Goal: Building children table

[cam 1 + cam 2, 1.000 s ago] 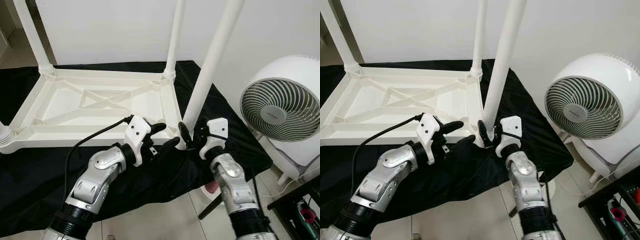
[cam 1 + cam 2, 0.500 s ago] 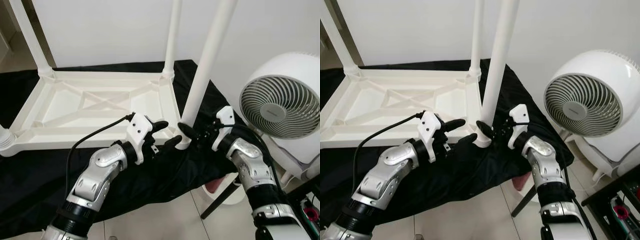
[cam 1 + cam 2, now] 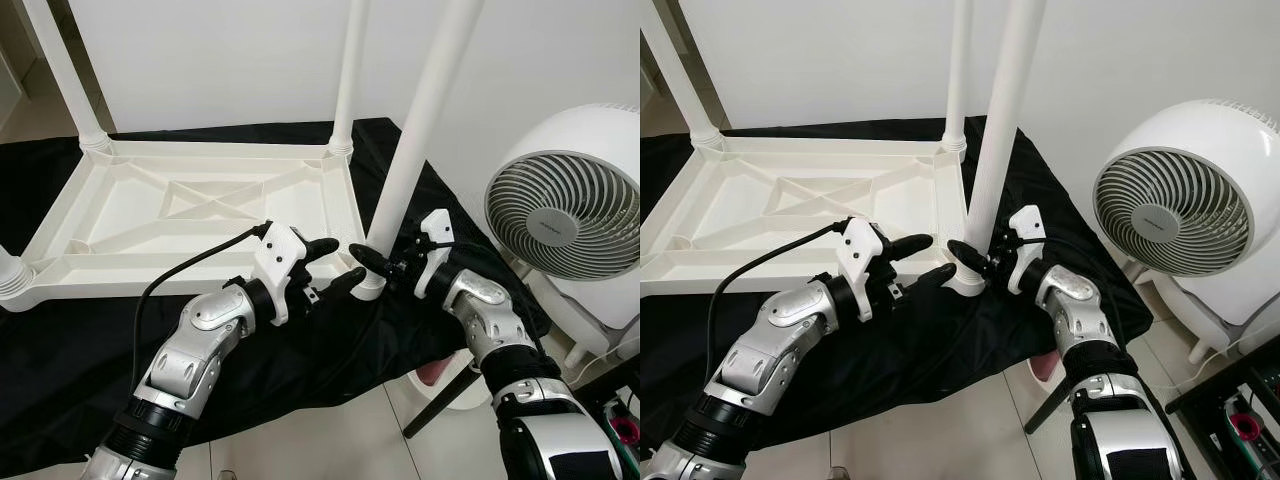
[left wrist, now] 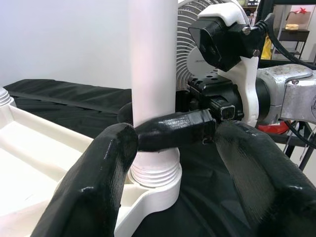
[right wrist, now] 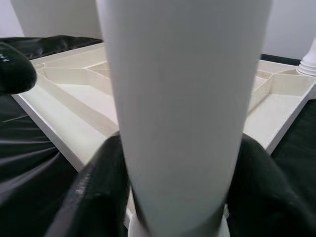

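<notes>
A white plastic children's table (image 3: 150,283) lies upside down on a black cloth. My right gripper (image 3: 378,262) is shut on the near right table leg (image 3: 420,130) just above its threaded base, with one finger (image 5: 103,187) on each side. The leg stands in the table's corner socket (image 4: 150,190) and leans slightly. My left gripper (image 3: 340,265) is open just left of that socket, its fingers (image 4: 94,182) spread around the corner without touching the leg.
Two more legs (image 3: 350,70) (image 3: 65,70) stand upright at the far corners. A white round fan (image 3: 565,215) stands close on the right. The black cloth (image 3: 300,360) hangs over the near edge above the tiled floor. A black stand leg (image 3: 440,400) slants below my right arm.
My right forearm has swung out to the right and its wrist has turned, while the gripper stays closed on the leg's base. The left gripper has barely moved.
</notes>
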Tool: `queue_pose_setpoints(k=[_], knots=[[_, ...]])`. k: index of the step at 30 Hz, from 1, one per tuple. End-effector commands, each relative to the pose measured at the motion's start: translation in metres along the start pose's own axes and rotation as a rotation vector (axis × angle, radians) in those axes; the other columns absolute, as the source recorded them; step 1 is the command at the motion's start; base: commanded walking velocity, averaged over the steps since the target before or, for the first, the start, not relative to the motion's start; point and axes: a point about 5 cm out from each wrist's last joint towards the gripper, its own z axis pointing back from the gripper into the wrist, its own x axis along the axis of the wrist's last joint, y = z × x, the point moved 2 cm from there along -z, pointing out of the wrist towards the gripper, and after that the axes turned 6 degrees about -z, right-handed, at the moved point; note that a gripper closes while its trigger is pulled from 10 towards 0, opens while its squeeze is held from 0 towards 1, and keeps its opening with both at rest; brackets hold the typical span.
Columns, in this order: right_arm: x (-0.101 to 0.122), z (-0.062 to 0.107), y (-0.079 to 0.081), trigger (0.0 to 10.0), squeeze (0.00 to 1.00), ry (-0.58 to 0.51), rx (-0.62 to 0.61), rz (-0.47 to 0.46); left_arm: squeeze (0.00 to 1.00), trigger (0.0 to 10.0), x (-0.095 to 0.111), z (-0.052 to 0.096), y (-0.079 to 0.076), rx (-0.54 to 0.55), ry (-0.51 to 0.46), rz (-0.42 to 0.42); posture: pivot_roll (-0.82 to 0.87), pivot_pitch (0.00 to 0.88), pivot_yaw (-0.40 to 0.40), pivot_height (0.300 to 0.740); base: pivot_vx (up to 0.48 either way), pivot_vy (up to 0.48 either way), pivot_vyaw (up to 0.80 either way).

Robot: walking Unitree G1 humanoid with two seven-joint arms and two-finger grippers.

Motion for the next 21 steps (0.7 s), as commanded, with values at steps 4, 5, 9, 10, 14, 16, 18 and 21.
queue_pose_setpoints(k=[4, 5, 9, 10, 14, 16, 18, 21], knots=[[-0.004, 0.005, -0.001, 0.0, 0.0, -0.005, 0.01, -0.018, 0.0, 10.0, -0.002, 0.0, -0.004, -0.032, 0.007, 0.009, 0.07, 0.023, -0.018, 0.74, 0.0, 0.0, 0.0], [-0.006, 0.006, -0.001, 0.0, 0.0, -0.003, 0.012, -0.018, 0.0, 10.0, -0.002, 0.0, -0.004, -0.032, 0.006, 0.01, 0.07, 0.022, -0.018, 0.74, 0.0, 0.0, 0.0], [-0.007, 0.008, -0.001, 0.0, 0.0, -0.001, 0.008, -0.015, 0.0, 10.0, -0.001, 0.0, -0.004, -0.033, 0.005, 0.008, 0.07, 0.022, -0.019, 0.74, 0.0, 0.0, 0.0], [-0.009, 0.011, -0.001, 0.0, 0.0, 0.001, -0.002, -0.014, 0.0, 10.0, -0.001, -0.001, -0.003, -0.032, 0.005, 0.007, 0.07, 0.022, -0.02, 0.74, 0.0, 0.0, 0.0], [-0.011, 0.012, 0.001, 0.0, 0.0, -0.036, -0.103, -0.037, 0.0, 10.0, -0.001, 0.0, -0.003, -0.031, 0.004, 0.006, 0.07, 0.013, -0.028, 0.74, 0.0, 0.0, 0.0], [-0.011, 0.011, 0.0, 0.0, 0.0, -0.041, -0.143, -0.039, 0.0, 10.0, -0.001, -0.001, -0.004, -0.032, 0.003, 0.006, 0.07, 0.013, -0.028, 0.74, 0.0, 0.0, 0.0], [-0.012, 0.01, -0.001, 0.0, 0.0, -0.044, -0.189, -0.041, 0.0, 10.0, -0.001, -0.001, -0.004, -0.033, 0.003, 0.007, 0.07, 0.011, -0.029, 0.74, 0.0, 0.0, 0.0], [-0.012, 0.004, 0.006, 0.0, 0.0, -0.066, -0.294, -0.04, 0.0, 10.0, -0.002, -0.001, -0.006, -0.038, 0.004, 0.007, 0.07, 0.008, -0.031, 0.74, 0.0, 0.0, 0.0]])
